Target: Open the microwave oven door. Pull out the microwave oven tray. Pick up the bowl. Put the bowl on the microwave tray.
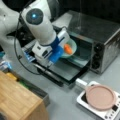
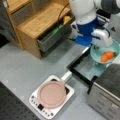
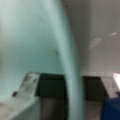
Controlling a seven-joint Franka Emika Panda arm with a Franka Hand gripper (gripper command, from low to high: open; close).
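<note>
The bowl point(image 1: 68, 48) is gripped at its rim by the end effector point(image 1: 62, 46), closed on it, and held above the lowered door point(image 1: 62, 70) at the oven point(image 1: 100, 37) mouth, with an orange item kept level inside

There was one microwave oven point(image 1: 100, 42) with three black knobs point(image 1: 96, 55) in a column, one door point(image 1: 63, 71) folded down, and one mint-green bowl point(image 2: 105, 53) — holding one orange item point(image 2: 107, 56). One pink disc point(image 2: 52, 94) sat on one white flat appliance point(image 2: 37, 103) — plus one wooden cabinet point(image 2: 37, 20).
</note>
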